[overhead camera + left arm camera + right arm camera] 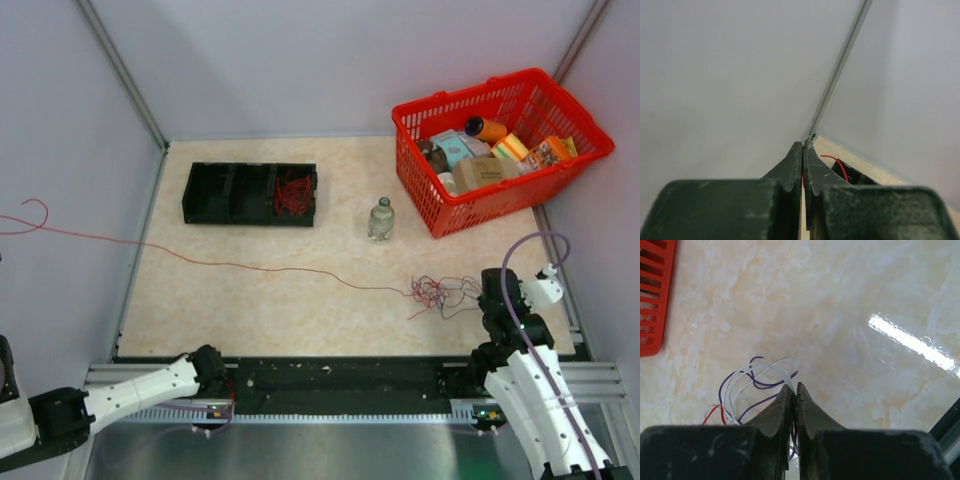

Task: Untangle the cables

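Cables bunched low right on the table, nipped between closed right fingers; red strand stretched toward upper left, clamped in left fingers. Likely pull: along that diagonal.

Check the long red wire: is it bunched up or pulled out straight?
Pulled out: the red wire runs in one long line from the tangle leftward across the table.
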Controlling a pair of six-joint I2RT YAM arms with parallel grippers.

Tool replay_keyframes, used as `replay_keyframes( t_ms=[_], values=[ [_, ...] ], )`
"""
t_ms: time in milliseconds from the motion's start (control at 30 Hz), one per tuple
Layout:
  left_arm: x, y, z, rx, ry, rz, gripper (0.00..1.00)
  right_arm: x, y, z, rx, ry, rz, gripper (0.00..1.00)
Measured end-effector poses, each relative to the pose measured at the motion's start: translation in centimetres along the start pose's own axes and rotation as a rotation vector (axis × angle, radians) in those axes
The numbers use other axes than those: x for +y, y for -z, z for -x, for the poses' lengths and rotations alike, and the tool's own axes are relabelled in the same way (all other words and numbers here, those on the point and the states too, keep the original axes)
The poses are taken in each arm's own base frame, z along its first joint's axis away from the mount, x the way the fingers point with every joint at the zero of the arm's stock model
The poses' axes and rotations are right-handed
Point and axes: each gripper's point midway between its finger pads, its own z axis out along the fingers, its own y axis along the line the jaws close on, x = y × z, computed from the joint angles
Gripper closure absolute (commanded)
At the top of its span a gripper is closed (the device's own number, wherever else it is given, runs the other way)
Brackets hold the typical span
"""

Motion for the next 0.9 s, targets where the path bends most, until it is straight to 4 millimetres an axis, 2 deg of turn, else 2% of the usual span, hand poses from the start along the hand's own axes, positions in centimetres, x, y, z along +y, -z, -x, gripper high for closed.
replay_keyframes(
  t_ms=[100,167,267,367,433,533,600,633,667,733,800,900],
  values=[
    [0.2,0.1,-0.6,0.019,0.022,-0.006,1.00,-0.1,-0.1,-0.1,0.006,0.013,-0.003,1.00],
    [-0.5,0.1,-1.5,0.032,0.029,-0.023,1.00,0.1,-0.1,-0.3,0.018,0.020,0.005,1.00],
    [-2.9,0.2,-3.8,0.071,0.013,-0.070,1.00,0.7,0.0,-0.7,0.039,0.037,0.033,1.00],
    [-6.7,0.7,-7.4,0.105,-0.037,-0.125,1.00,1.7,0.0,-1.2,0.074,0.073,0.082,1.00],
    [-11.0,1.4,-10.8,0.134,-0.091,-0.195,1.00,2.2,0.0,-1.8,0.107,0.105,0.104,1.00],
    [-17.4,3.0,-17.1,0.210,-0.186,-0.304,1.00,2.6,0.1,-2.6,0.147,0.148,0.125,1.00],
    [-21.5,4.7,-22.9,0.298,-0.271,-0.385,1.00,2.8,0.2,-2.8,0.162,0.166,0.144,1.00],
    [-22.5,5.5,-25.1,0.335,-0.302,-0.412,1.00,2.9,0.3,-2.9,0.165,0.171,0.153,1.00],
    [-24.0,6.7,-28.6,0.396,-0.343,-0.454,1.00,3.2,0.3,-3.0,0.172,0.176,0.168,1.00],
    [-24.8,8.7,-34.0,0.504,-0.402,-0.509,1.00,3.6,0.5,-3.2,0.186,0.191,0.193,1.00],
    [-24.6,10.2,-37.9,0.611,-0.415,-0.548,1.00,3.9,0.7,-3.4,0.199,0.205,0.218,1.00],
    [-24.6,12.0,-41.6,0.753,-0.360,-0.605,1.00,4.4,0.9,-3.9,0.225,0.228,0.250,1.00]
  ],
)
